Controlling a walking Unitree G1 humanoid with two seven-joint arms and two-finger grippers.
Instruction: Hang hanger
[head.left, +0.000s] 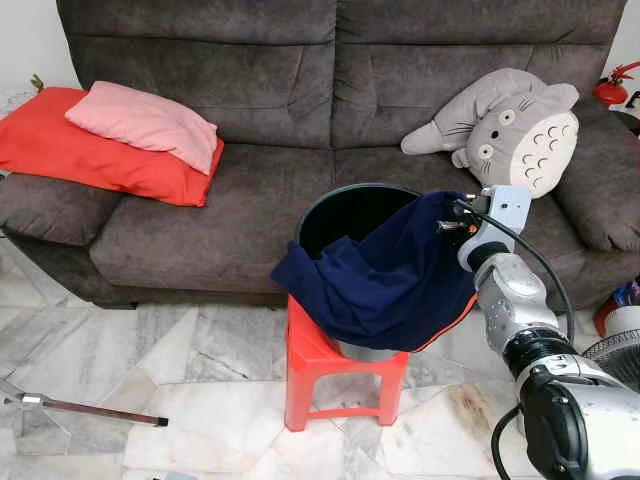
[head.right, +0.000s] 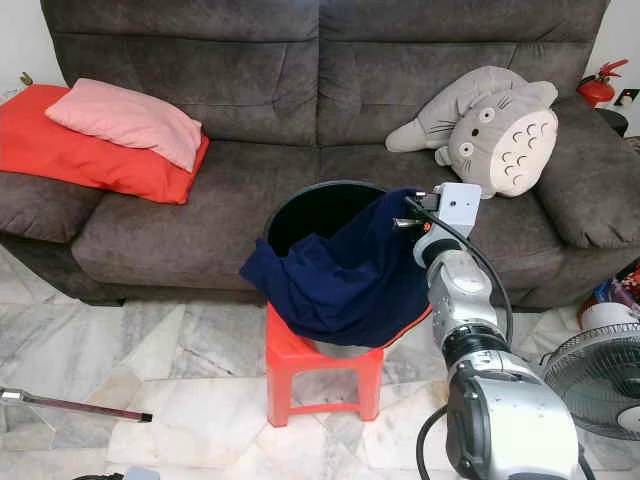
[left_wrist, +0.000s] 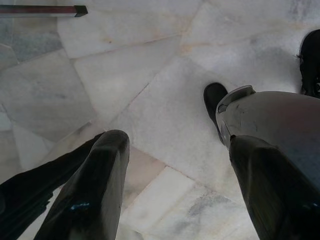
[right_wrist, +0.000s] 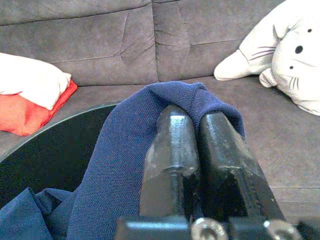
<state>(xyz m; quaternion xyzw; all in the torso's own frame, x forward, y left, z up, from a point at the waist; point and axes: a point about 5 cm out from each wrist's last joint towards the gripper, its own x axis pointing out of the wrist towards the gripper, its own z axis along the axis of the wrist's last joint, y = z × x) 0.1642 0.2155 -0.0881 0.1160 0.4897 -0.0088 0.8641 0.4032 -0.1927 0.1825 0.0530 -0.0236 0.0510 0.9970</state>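
Your right arm (head.left: 520, 310) is silver, built of rounded metal segments with dark ribbed joints; a black cable (head.left: 540, 265) loops along it to a pale grey wrist box (head.left: 505, 208). Right gripper (right_wrist: 197, 120): two glossy black fingers, screws at base. Left gripper (left_wrist: 175, 185): same long black fingers.

The silver right arm (head.left: 520, 320) reaches forward and up from the lower right, wrist raised. Its right gripper (right_wrist: 197, 122) has its 2 long black fingers pressed together, pinching a fold of navy blue cloth (head.left: 390, 275). The left gripper (left_wrist: 175, 165) hangs downward, its 2 fingers spread apart.
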